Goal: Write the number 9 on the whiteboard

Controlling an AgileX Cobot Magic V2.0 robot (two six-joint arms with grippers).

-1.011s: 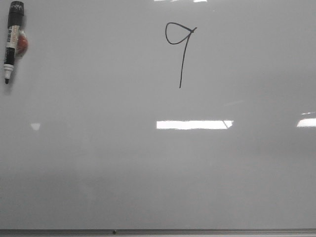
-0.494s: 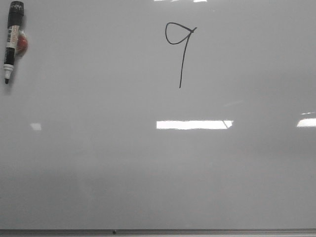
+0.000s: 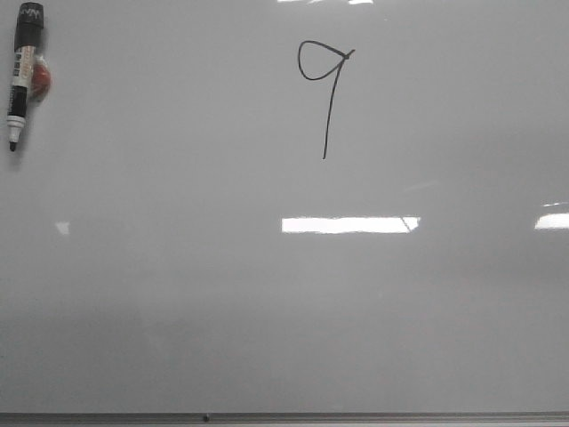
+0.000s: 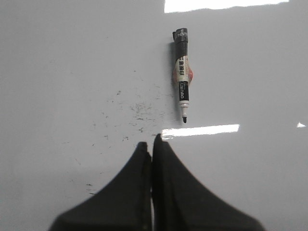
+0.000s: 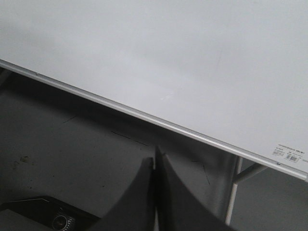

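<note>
The whiteboard fills the front view. A black hand-drawn number 9 stands near its far middle. A black and white marker lies uncapped on the board at the far left, tip toward me; it also shows in the left wrist view. My left gripper is shut and empty over the board, a short way from the marker's tip. My right gripper is shut and empty, over the dark floor just off the whiteboard's grey frame. Neither gripper shows in the front view.
The board's thin grey frame runs along the near edge, and shows in the right wrist view with a table leg below it. Faint black ink specks mark the board beside the marker.
</note>
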